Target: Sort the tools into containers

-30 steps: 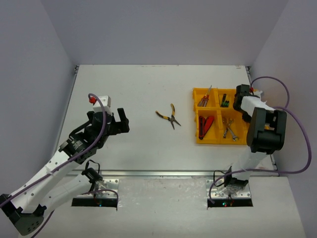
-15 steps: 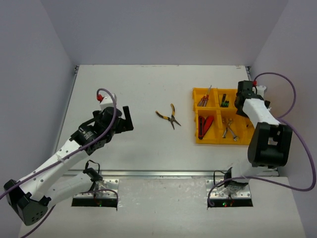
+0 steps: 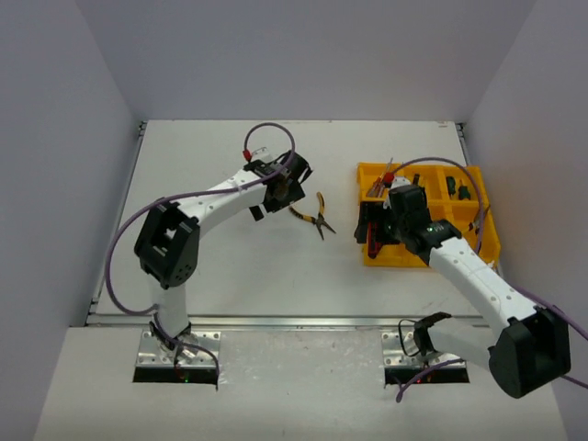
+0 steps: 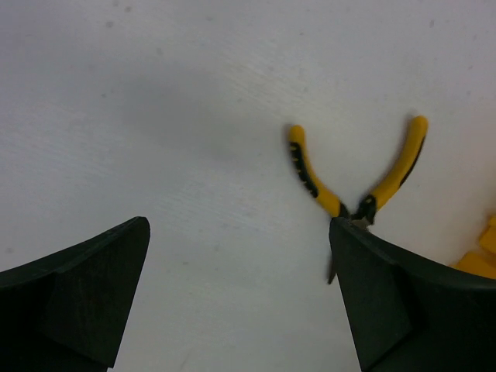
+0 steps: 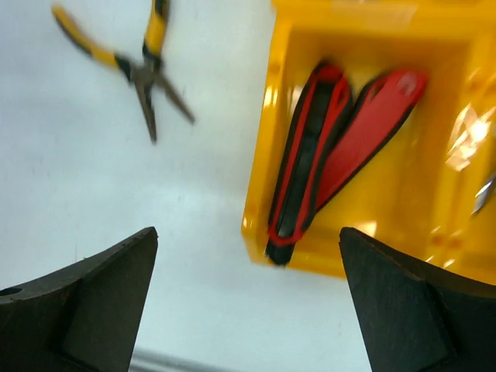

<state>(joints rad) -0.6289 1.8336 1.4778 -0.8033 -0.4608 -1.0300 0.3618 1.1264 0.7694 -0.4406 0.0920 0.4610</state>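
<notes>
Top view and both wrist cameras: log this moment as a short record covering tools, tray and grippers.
pliers: on the table, handles spread, outside the tray
tray: yellow, several compartments filled
knives: two, red and black, side by side in one compartment
left gripper: open, empty, close to the pliers
right gripper: open, empty, above the knives' compartment

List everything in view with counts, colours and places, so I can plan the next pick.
Yellow-and-black-handled metal pliers: one, yellow and black, loose on table left of tray.
Bright yellow plastic organiser tray: one, yellow, table's right side.
Red-and-black utility knives: two, red and black, tray's near-left compartment.
Red-handled screwdrivers: count unclear, red, far-left compartment.
Small dark tools: about two, dark, far-right compartment.
White table: one, white.
Left arm: one, white and black, jaws open near pliers.
Right arm: one, white and black, jaws open over tray's near-left corner.
</notes>
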